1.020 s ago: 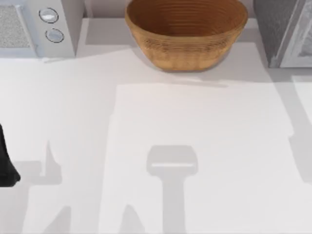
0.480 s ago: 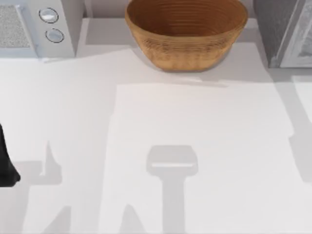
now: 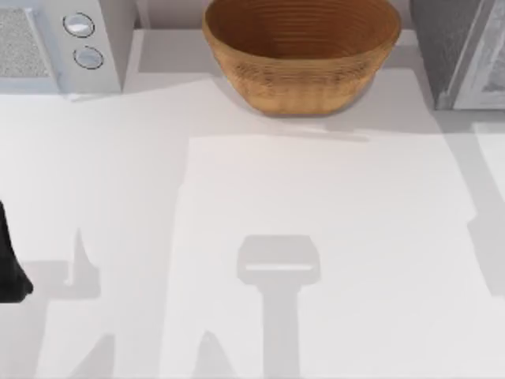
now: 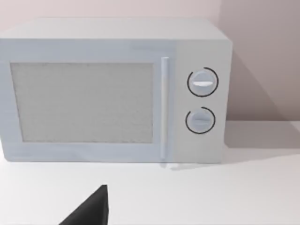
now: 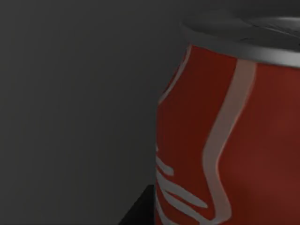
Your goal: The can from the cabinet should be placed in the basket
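The red can (image 5: 225, 140) with white script lettering stands upright very close in the right wrist view, against the dark grey inner wall of the cabinet (image 5: 70, 103). A dark part of my right gripper (image 5: 140, 211) shows right beside the can's lower side. In the top view the cabinet (image 3: 465, 51) stands at the back right, dark grey and speckled with a light framed door. The tan woven basket (image 3: 302, 55) sits at the back centre, with nothing seen inside it. My left arm (image 3: 9, 260) is parked at the table's left edge.
A white microwave-like box (image 3: 59, 43) with two round knobs stands at the back left; the left wrist view faces its front (image 4: 112, 93). Arm shadows lie across the white table (image 3: 316, 205).
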You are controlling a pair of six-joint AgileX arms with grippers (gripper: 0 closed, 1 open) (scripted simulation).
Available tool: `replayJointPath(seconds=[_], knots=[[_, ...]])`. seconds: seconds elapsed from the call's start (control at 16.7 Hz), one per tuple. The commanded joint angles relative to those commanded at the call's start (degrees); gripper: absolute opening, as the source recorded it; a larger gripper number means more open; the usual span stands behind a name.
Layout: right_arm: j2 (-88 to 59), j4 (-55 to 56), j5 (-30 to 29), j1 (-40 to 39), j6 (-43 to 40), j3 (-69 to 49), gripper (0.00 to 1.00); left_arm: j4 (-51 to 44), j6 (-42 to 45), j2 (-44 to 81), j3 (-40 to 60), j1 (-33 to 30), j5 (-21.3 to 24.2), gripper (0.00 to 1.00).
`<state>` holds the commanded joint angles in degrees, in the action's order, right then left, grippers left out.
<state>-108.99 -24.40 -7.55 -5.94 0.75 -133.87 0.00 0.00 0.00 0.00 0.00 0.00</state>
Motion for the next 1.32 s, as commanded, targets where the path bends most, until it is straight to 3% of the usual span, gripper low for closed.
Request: replayJointPath(seconds=[0.72, 1.32], knots=[[26.8, -15.4, -5.5, -5.9, 0.0, 11.3, 0.00, 0.0, 0.0, 0.0, 0.0, 0.0, 0.0, 1.00], [32.0, -13.5, -5.0, -5.1, 0.1, 17.6, 0.00, 0.0, 0.0, 0.0, 0.0, 0.0, 0.0, 1.00]])
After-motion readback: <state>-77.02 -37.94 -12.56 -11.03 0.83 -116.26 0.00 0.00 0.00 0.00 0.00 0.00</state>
